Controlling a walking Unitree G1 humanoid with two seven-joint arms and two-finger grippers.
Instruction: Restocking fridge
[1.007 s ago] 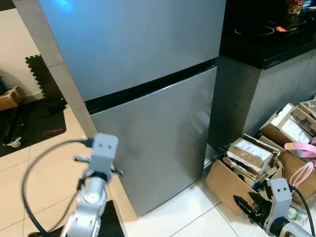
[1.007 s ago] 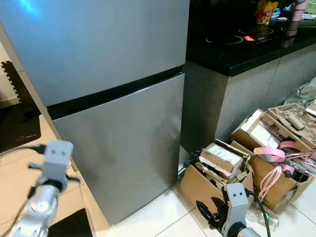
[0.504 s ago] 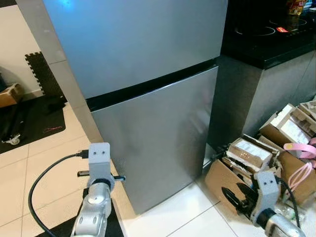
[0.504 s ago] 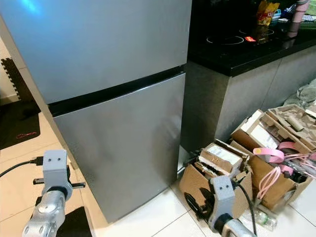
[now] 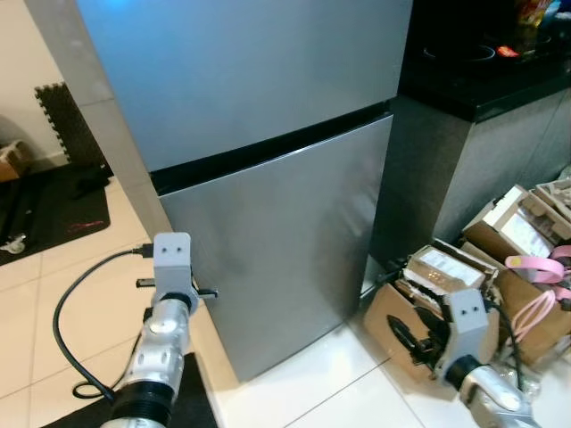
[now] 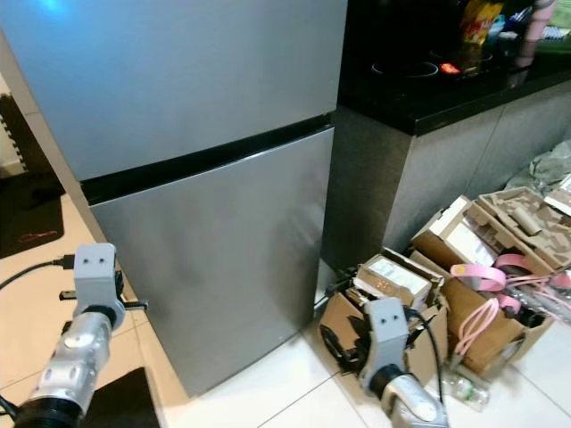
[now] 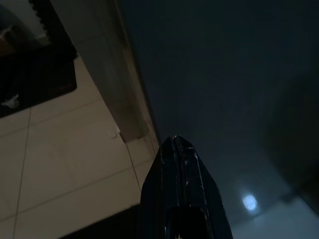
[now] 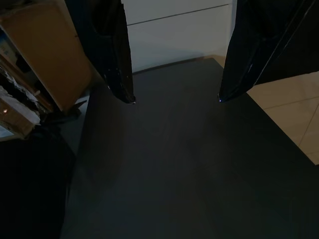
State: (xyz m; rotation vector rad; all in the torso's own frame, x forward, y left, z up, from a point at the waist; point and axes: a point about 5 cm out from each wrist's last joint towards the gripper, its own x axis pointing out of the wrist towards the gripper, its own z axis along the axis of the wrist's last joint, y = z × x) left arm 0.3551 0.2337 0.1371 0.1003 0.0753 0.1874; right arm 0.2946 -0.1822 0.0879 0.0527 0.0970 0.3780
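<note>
Left eye view: shut fridge point(image 5: 268, 169); cardboard boxes point(image 5: 464, 276) right of it, beside wide right tool point(image 8: 172, 99); left tool point(image 7: 178, 149) pinched narrow.

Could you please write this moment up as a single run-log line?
stage: approach | fridge: both doors shut | left gripper: shut, near lower door | right gripper: open, low beside cardboard boxes | held: nothing

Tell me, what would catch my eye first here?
A tall silver fridge with both doors shut stands straight ahead of the robot. To its right, below a black counter, open cardboard boxes of clutter with pink cords sit on the white floor. Low in front, the right gripper hangs open and the left gripper is shut.
</note>
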